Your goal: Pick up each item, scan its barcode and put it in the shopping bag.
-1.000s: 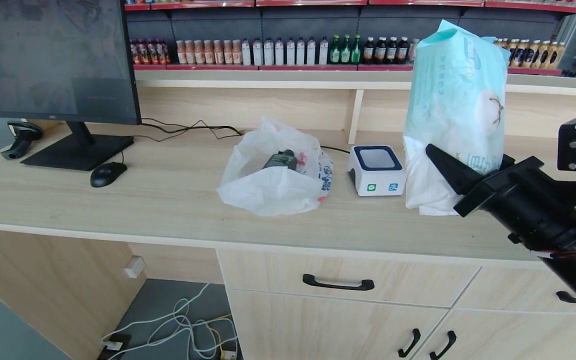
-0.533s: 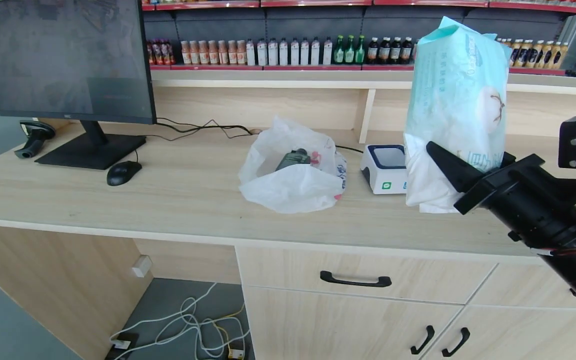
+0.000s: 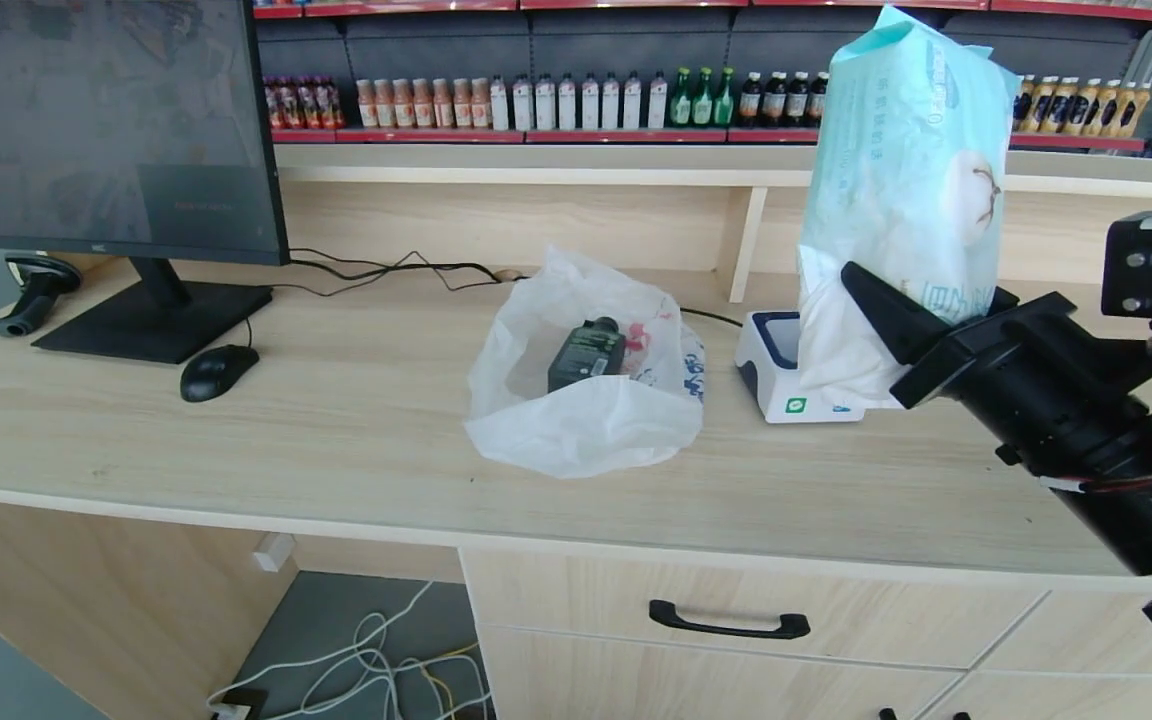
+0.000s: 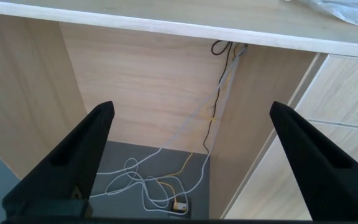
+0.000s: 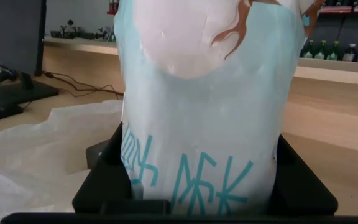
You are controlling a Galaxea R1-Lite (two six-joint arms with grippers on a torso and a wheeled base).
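Note:
My right gripper is shut on a tall teal and white soft pack, held upright with its lower end just over the right side of the white barcode scanner. In the right wrist view the pack sits between the black fingers. The white plastic shopping bag lies open on the counter left of the scanner, with a dark bottle inside. My left gripper is open with nothing in it, in front of the counter's edge, facing a recess with cables.
A monitor on its stand, a black mouse and a handheld scanner occupy the counter's left. Cables run along the back. A raised ledge and drink shelves stand behind. Drawers sit under the counter.
The head camera has shifted. Relative to the scanner, the pack in my right gripper has come leftwards and now covers the scanner's right part; before it hung to its right.

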